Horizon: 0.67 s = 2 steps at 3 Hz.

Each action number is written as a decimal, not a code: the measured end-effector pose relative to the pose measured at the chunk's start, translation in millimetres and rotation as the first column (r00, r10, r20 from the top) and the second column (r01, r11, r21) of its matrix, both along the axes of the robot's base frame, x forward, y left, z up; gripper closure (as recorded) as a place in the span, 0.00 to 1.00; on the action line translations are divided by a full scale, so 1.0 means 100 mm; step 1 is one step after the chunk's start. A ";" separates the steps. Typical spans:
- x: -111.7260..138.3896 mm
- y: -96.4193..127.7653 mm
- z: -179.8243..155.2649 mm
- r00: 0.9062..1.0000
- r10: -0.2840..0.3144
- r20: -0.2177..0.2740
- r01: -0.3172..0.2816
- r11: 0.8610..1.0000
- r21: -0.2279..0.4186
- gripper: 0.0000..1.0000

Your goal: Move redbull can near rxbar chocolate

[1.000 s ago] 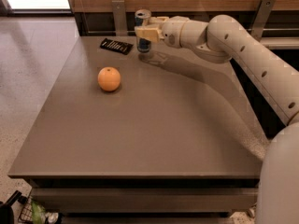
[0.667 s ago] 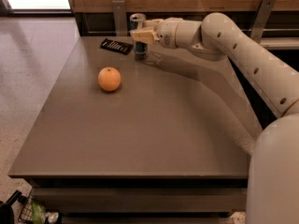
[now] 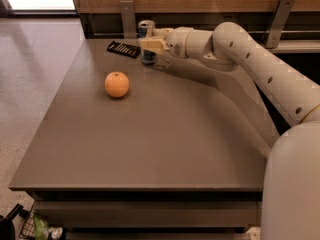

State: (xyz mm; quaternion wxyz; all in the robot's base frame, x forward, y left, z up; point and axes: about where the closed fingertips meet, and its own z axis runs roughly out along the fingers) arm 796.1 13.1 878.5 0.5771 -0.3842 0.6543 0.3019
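One redbull can [image 3: 146,29] was upright near the table's [image 3: 175,144] far edge, just right of the rxbar chocolate [image 3: 123,49]. The gripper [image 3: 149,45] clasped it around the middle, its arm [image 3: 240,54] reaching in from the right. An orange [image 3: 117,84] lay nearer, well apart from both.

The hand [image 3: 151,45] grips the upright redbull can [image 3: 146,29] just beside the rxbar chocolate [image 3: 123,49], beyond the orange [image 3: 117,84].

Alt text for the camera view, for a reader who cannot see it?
The end effector grips the redbull can near the far edge of the table, beside the rxbar chocolate. An orange sits apart, nearer the camera.
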 end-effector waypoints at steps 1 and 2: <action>0.00 0.00 0.02 1.000 0.000 0.000 0.000 1.000 0.000 0.84; 0.00 0.00 0.03 1.000 0.000 0.000 0.000 1.000 0.000 0.60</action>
